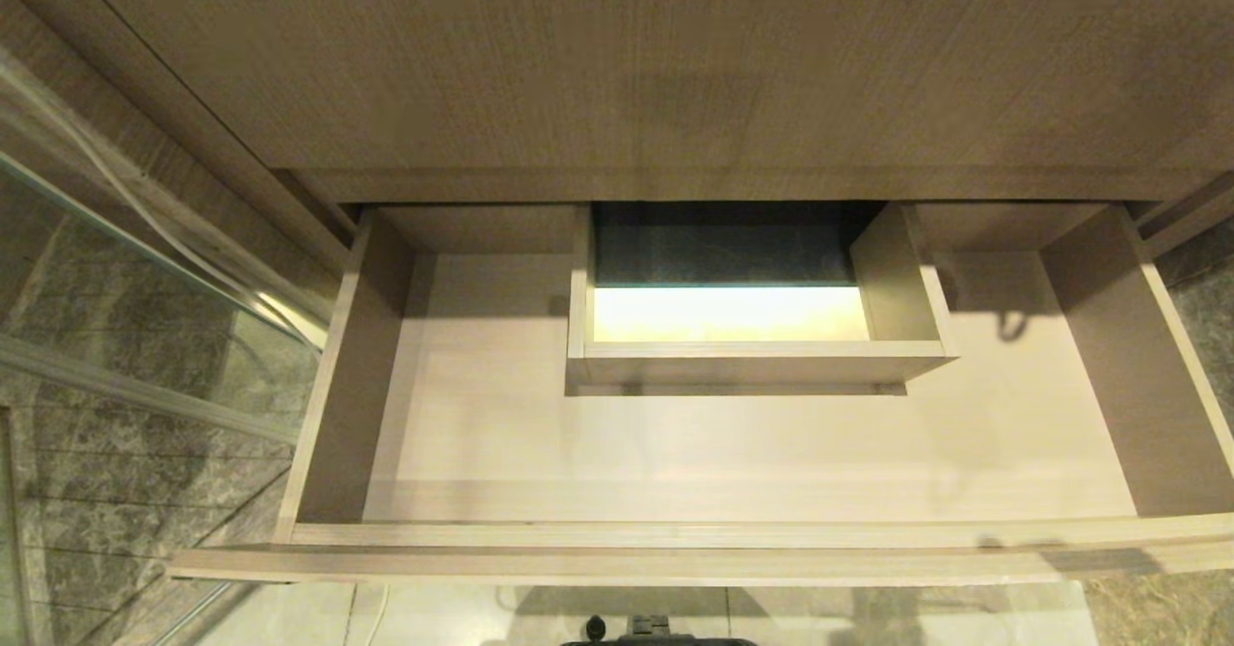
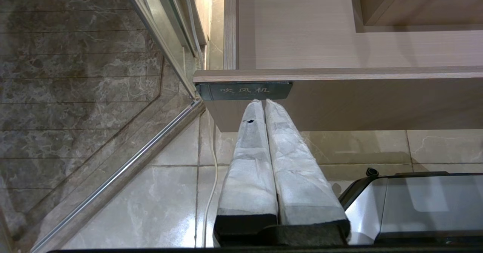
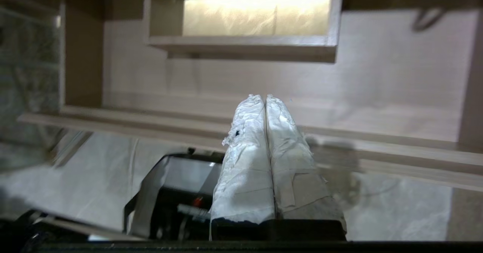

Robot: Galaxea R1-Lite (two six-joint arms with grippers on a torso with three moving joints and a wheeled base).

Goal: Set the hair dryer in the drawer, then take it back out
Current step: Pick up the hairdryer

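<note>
- Reaching ahead with the right claw [image 3: 265,98] clamped together on nothing, you risk knocking the front edge of the open drawer [image 1: 713,535], which sits between it and the drawer floor.
- Note the hair dryer appears in no view, inside the drawer or outside it; its place relative to either claw cannot be told, so any grab now is blind.
- Left claw [image 2: 263,101], also pressed together and bare, points at the dark label [image 2: 245,90].

Wide light wood-grain drawer [image 1: 733,453] pulled open, seemingly bare inside, cut-out mid-back.
</note>
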